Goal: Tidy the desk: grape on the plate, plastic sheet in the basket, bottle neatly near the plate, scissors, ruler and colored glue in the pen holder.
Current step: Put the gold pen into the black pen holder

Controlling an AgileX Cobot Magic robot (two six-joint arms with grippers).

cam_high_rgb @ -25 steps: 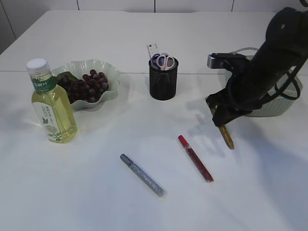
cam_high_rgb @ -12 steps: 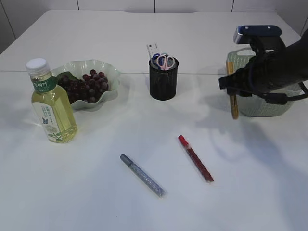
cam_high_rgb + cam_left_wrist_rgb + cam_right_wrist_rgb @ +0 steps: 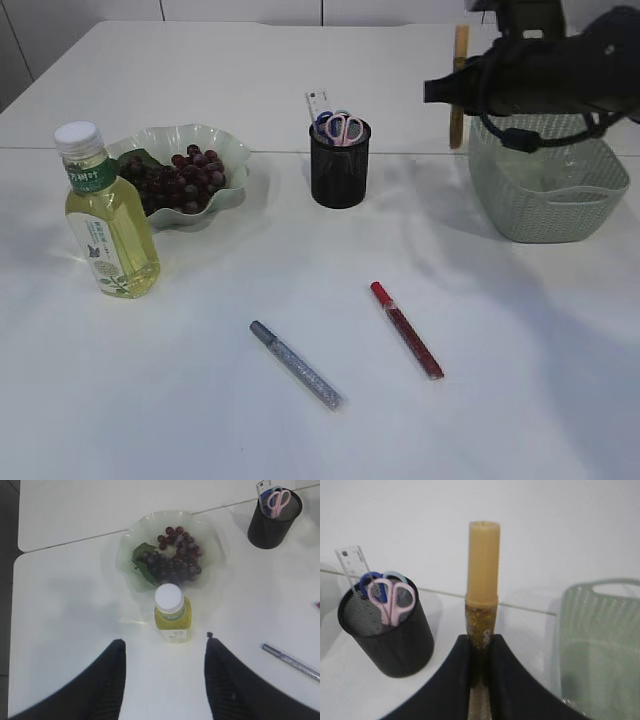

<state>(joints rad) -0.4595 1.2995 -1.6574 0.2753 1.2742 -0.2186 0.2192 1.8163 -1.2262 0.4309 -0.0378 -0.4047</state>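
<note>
My right gripper (image 3: 481,642) is shut on a gold glitter glue pen (image 3: 482,590), which hangs upright in the air (image 3: 459,85) above the table, right of the black mesh pen holder (image 3: 340,165). Pink-and-blue scissors (image 3: 340,125) and a clear ruler (image 3: 316,103) stand in the holder. A red glue pen (image 3: 406,328) and a silver glue pen (image 3: 295,364) lie on the table in front. Grapes (image 3: 180,178) fill the pale green plate (image 3: 228,148), with the yellow bottle (image 3: 107,215) upright beside it. My left gripper (image 3: 165,645) hovers open above the bottle (image 3: 171,612).
A pale green basket (image 3: 545,175) stands at the right, under my right arm; I see no plastic sheet from here. A seam between two tabletops runs across behind the plate and pen holder.
My right gripper has lifted the gold glue pen from the table near the basket, swung it upright and carried it up and back. The left gripper has not moved.
</note>
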